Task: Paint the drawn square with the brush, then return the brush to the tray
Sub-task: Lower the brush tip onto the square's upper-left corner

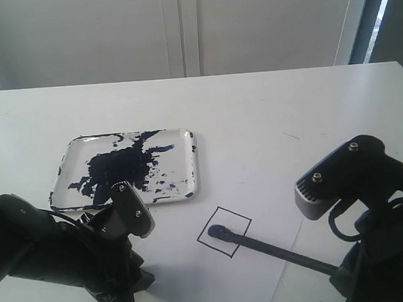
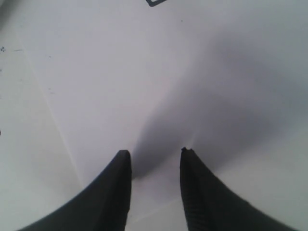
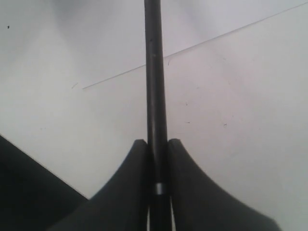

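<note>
The drawn square is a small tilted black outline on white paper, just in front of the tray. The brush is a long black stick. Its dark tip rests inside the square near the left corner. My right gripper is shut on the brush handle, with the pale ring between its jaws. Paint inside the square beyond the tip cannot be made out. My left gripper stands open over bare white paper at the front left, holding nothing. A corner of the square shows at that view's edge.
The tray carries a big navy blotch and splatters and lies left of centre. A paper sheet edge runs past the brush handle. The left arm fills the front left and the right arm the front right. A white wall stands behind the table.
</note>
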Action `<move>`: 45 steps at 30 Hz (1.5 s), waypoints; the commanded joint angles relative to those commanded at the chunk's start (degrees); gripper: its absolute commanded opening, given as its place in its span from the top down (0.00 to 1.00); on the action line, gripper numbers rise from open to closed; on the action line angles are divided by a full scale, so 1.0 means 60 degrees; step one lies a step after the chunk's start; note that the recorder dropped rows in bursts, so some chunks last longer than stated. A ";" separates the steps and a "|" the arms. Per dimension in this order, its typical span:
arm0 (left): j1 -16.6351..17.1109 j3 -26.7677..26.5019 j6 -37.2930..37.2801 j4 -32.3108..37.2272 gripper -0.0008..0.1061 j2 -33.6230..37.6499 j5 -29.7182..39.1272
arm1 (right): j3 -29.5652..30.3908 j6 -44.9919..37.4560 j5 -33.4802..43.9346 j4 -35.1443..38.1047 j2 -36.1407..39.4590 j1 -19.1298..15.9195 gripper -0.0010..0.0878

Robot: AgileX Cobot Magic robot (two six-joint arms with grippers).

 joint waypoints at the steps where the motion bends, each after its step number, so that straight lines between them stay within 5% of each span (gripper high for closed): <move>1: 0.0000 0.0000 0.0000 0.0000 0.61 0.0000 0.0000 | 0.0000 0.0000 0.0000 0.0000 0.0000 0.0000 0.99; 14: 0.0000 0.0000 0.0000 0.0000 0.61 0.0000 0.0000 | 0.0000 0.0560 -0.0105 -0.1051 0.0000 0.0000 0.99; 45: 0.0000 -0.0001 0.0000 0.0000 0.61 0.0000 0.0023 | 0.0000 0.0560 -0.0454 -0.0701 0.0533 0.0000 0.99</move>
